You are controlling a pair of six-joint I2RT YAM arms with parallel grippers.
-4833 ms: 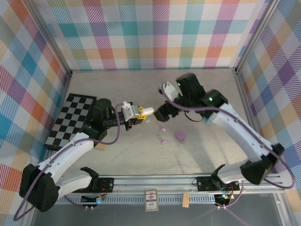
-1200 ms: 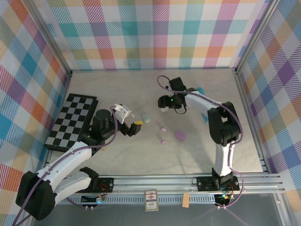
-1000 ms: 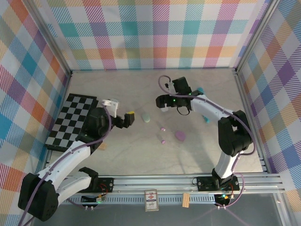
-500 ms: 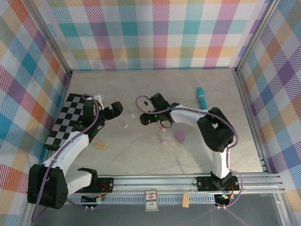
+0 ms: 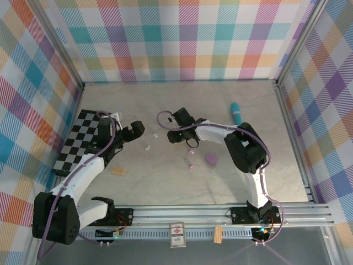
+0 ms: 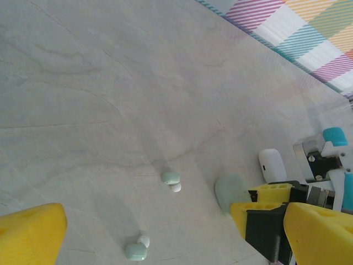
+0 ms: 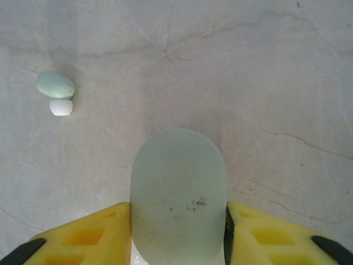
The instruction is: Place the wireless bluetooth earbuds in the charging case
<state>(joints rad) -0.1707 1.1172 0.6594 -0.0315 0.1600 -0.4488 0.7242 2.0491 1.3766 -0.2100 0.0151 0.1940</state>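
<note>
— What's changed in the last half second?
— The right pincer (image 7: 177,212) has drawn its jaws together and edged a touch to the right; the left arm (image 5: 83,176) has scarcely moved.
— Where are the earbuds, then?
— Out on the table (image 5: 165,187), loose. One whitish earbud (image 5: 156,135) lies just left of the right pincer, between the two pincers. A second whitish earbud (image 5: 147,148) sits a little nearer the arm bases, close by the first but not touching. A pink earbud (image 5: 191,165) lies further right, near a purple case (image 5: 210,159).
— And the charging case?
— The pale green charging case (image 7: 177,193) lies on the table with the right pincer's yellow fingers (image 7: 83,234) pressed against both its long sides, so that pincer is gripping it. From the wrist view it reads as a smooth rounded pebble; one whitish bud lies ahead of it and off to the side, apart from it.
— The left pincer?
— The left pincer (image 5: 135,130) is wide open, holding nothing, hovering by the inner edge of the checkerboard (image 5: 83,138). Its wrist view looks across both whitish buds toward the green case.
— Anything else around?
— A teal cylinder (image 5: 236,114) lies well off to the right toward the back wall, and a small wooden block (image 5: 117,171) rests below the checkerboard, near the left arm.
</note>
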